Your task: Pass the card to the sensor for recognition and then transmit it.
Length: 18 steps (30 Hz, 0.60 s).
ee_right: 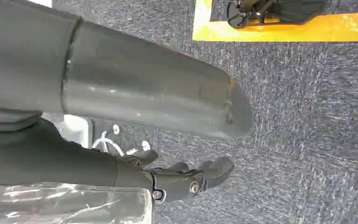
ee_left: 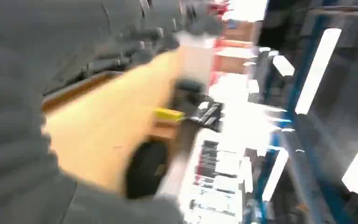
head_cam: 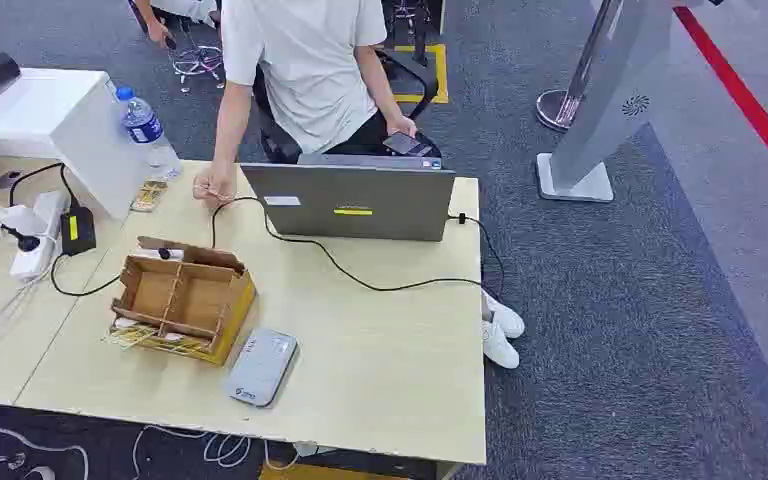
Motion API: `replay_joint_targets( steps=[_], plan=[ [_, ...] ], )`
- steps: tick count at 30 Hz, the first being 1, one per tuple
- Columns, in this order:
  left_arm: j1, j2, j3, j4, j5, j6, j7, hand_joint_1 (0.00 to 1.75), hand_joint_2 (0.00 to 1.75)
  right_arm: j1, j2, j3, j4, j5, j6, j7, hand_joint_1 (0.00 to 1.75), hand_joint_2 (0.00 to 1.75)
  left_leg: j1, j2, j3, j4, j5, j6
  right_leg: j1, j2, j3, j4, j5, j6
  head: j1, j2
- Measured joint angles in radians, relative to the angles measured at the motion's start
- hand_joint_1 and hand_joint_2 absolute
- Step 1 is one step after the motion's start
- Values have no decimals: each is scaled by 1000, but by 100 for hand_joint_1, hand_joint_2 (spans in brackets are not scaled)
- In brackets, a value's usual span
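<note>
On the table stands an open cardboard box, set toward the left part of the near edge. Internal dividers split it into compartments; small pale items lie in the compartments along its near side, too small to identify. The card cannot be singled out among them. A flat grey sensor lies just beside the box's near right corner, close to the near edge. An open laptop stands at the far edge, a black cable running from it across the top. A water bottle stands at the far left corner by a white cabinet. A person sits behind the far edge, one hand resting on the table.

The right hand hangs over grey carpet, its dark fingers loosely curled and apart, holding nothing. The left hand is heavily blurred; its finger state cannot be told.
</note>
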Motion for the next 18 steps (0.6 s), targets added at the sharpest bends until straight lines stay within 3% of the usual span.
replay_joint_targets(
  steps=[2,3,6,7,9,11,12,14,16,18],
  plan=[
    [-38,16,-44,-66,-232,29,-10,0,175,-2,0,0,0,11,8,-3,0,0,0,0,0,0,1,-1,0,-1,1,0,2,-2,0,0],
    [-50,25,-70,-85,-301,76,-12,0,175,-4,0,0,0,17,9,-3,0,0,-1,1,1,0,1,-1,0,0,0,1,2,-3,0,0],
    [-65,94,-270,-120,-605,373,-8,0,175,-7,0,4,0,46,23,7,0,0,1,4,1,1,2,-1,1,4,-4,0,5,-4,-1,0],
    [-88,127,-352,-104,-746,450,19,0,175,-9,0,6,0,56,27,12,0,0,1,1,-1,1,3,1,1,1,-3,0,5,-4,-1,0],
    [-159,194,-522,-38,-1063,556,149,0,175,-21,0,11,0,73,37,26,0,0,1,-4,-3,1,6,-1,1,-4,-5,0,5,-4,1,0],
    [-243,242,-672,20,-1341,584,320,0,175,-30,0,14,0,76,39,40,0,0,1,-4,-4,1,7,-3,1,-4,-7,0,8,-4,-2,0],
    [-290,257,-757,43,-1468,555,426,0,175,-32,0,14,0,81,41,43,0,0,1,-4,-5,1,8,-2,1,-4,-7,0,9,-3,-2,0],
    [-399,283,-908,119,-1618,484,577,0,175,-32,0,15,0,94,51,56,0,0,1,-4,-7,1,11,-1,1,-3,-7,1,12,-3,-1,0],
    [-497,300,-1034,222,-1682,481,644,0,175,-36,2,16,-1,105,59,62,0,0,1,-1,-9,1,11,-1,1,0,-8,1,14,-3,0,0],
    [-563,309,-1116,296,-1694,490,660,0,175,-37,3,18,-2,112,62,69,0,0,0,5,-8,1,11,-1,0,6,-9,1,15,-2,0,0]
  ],
)
